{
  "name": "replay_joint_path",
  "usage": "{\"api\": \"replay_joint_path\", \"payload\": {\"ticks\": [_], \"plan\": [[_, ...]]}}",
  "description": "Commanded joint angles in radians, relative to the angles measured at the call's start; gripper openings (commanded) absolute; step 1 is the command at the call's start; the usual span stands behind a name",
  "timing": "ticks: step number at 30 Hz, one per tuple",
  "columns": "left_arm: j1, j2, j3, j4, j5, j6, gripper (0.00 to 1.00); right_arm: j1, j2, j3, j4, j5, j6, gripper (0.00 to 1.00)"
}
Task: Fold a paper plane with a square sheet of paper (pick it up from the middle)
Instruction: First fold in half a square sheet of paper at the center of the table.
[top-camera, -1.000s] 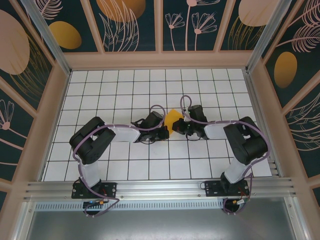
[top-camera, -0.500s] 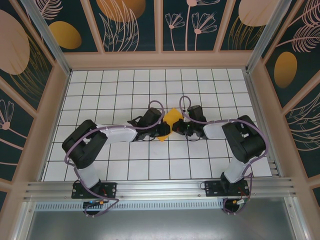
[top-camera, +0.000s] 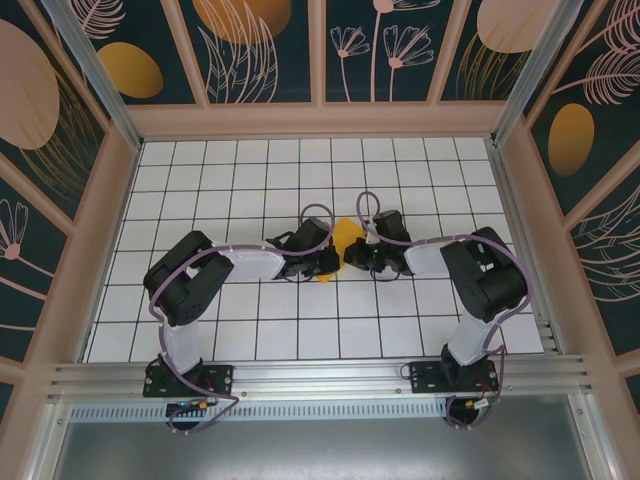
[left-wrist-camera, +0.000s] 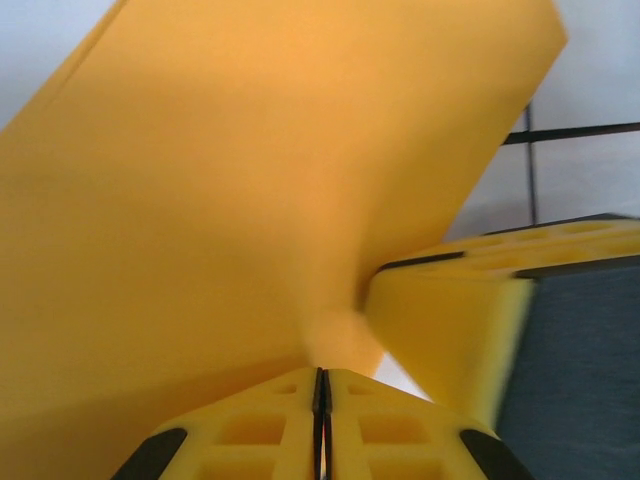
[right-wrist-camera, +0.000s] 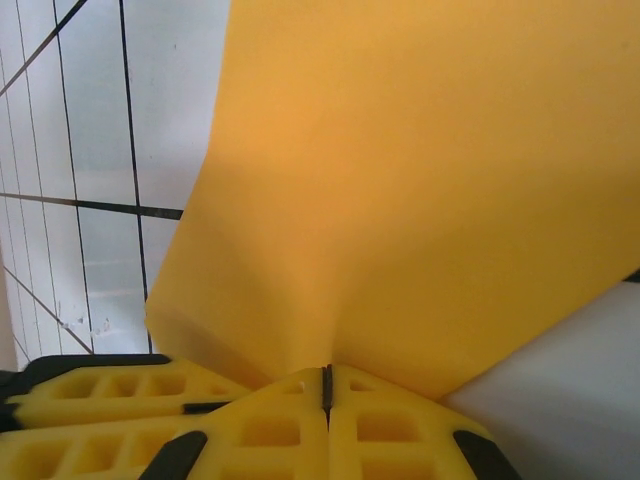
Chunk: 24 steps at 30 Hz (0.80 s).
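The orange-yellow paper (top-camera: 343, 240) is held up off the white grid table between my two grippers, near the middle. It is folded into a smaller, pointed shape. My left gripper (top-camera: 327, 262) is slightly open at its near left edge; in the left wrist view the paper (left-wrist-camera: 260, 190) rises from the nearly closed yellow fingertips (left-wrist-camera: 260, 420). My right gripper (top-camera: 352, 255) is shut on the paper's right side, and the sheet (right-wrist-camera: 420, 170) fans up from its closed fingers (right-wrist-camera: 400, 425). The right gripper's yellow fingers (left-wrist-camera: 470, 300) show close beside the left gripper's.
The white grid table (top-camera: 250, 170) is walled by wooden-framed painted panels (top-camera: 265, 50) on three sides. A metal rail (top-camera: 320, 375) carries both arm bases at the near edge. Both arms bend inward, their grippers nearly touching.
The left arm's elbow has swung back to the right. The left gripper has shifted slightly, and the paper between the grippers looks narrower and more bunched.
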Motion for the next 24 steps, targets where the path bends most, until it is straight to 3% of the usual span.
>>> {"api": "replay_joint_path", "payload": {"ticks": [1, 8, 24], "plan": [[-0.005, 0.014, 0.000, -0.055, -0.025, 0.006, 0.13, -0.009, 0.022, 0.026, -0.029, 0.005, -0.025, 0.03], [-0.006, 0.015, -0.017, -0.090, -0.026, 0.004, 0.11, -0.037, 0.033, 0.043, -0.047, 0.041, -0.041, 0.03], [-0.005, -0.001, -0.094, -0.104, -0.020, 0.012, 0.09, -0.203, 0.149, 0.159, -0.051, 0.130, -0.068, 0.03]]}}
